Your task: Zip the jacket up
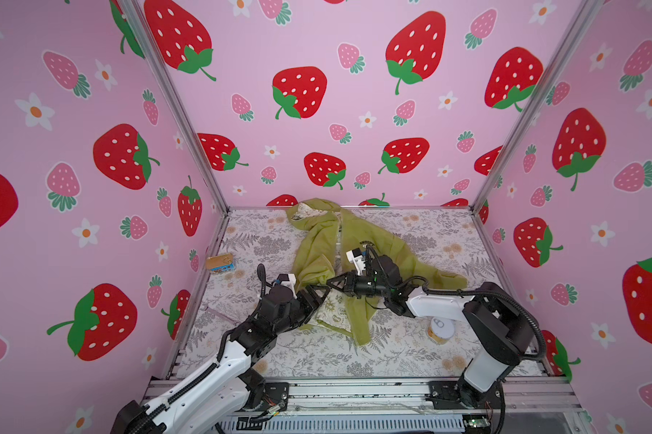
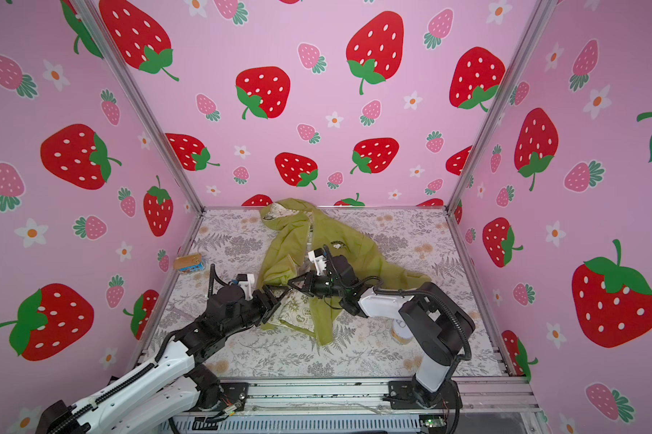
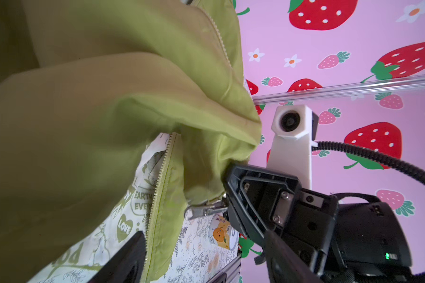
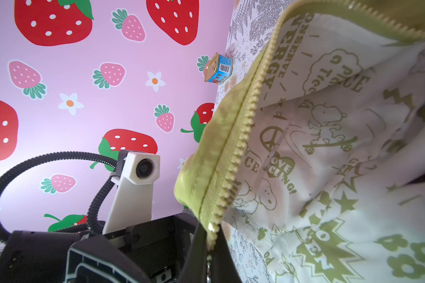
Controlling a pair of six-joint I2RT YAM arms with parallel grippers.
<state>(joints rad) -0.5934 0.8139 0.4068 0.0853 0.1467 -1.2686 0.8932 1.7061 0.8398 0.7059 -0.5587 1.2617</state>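
Note:
The olive-green jacket [image 1: 317,240] [image 2: 290,240] lies open on the floral table, hood toward the back wall, pale printed lining showing. My right gripper [image 1: 332,282] [image 2: 292,282] [image 4: 212,254] is shut on the bottom end of one zipper row. In the left wrist view it [image 3: 227,198] holds that edge right by the metal zipper slider [image 3: 204,209]. My left gripper [image 1: 319,291] [image 2: 279,293] [image 3: 204,262] faces it, tips almost touching, and stands open. The jacket's other zipper edge [image 3: 157,196] hangs beside one of its fingers [image 3: 123,259], ungripped.
A flat rectangular tin [image 1: 220,263] [image 2: 189,262] [image 4: 218,68] lies near the left wall. A round can [image 1: 440,330] [image 2: 401,332] [image 3: 222,231] stands under my right arm. Strawberry-print walls close three sides; a metal rail [image 1: 354,390] runs along the front edge.

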